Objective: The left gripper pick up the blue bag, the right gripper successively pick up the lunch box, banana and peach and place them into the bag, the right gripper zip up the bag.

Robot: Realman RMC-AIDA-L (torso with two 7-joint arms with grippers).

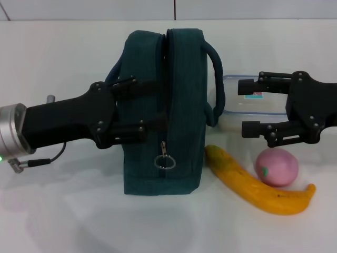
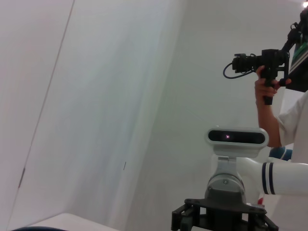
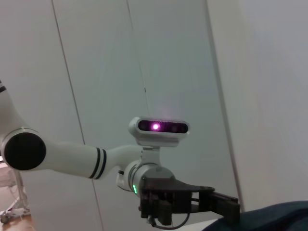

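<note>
Nearest us on the white counter (image 1: 63, 221) lies the long curved yellow-orange banana (image 1: 253, 184), with the small round pink peach (image 1: 277, 166) just behind its far end. Neither is touched.

Beside them stands the large dark teal-blue fabric bag (image 1: 160, 110), upright, its zipper with the metal ring pull (image 1: 164, 161) facing us and open along the top seam. Our left hand (image 1: 142, 108) reaches in from the left with its two black fingers spread wide, both hovering above the bag; we judge it has no firm hold on the bag yet. The loop handles hang at the bag's upper sides, ungripped.

Behind and to the right sits the clear rectangular plastic lunch box (image 1: 253, 105), close to the bag. Our right hand (image 1: 250, 108) hovers in front of it, fingers wide apart, holding nothing.

For the step in hand, we judge the left hand should close on a handle or top edge rather than the flat panel, and the zipper is already open for loading. The right hand should wait well clear.

Farther off, the wrist views show only walls, the robot's arms and a person filming.
</note>
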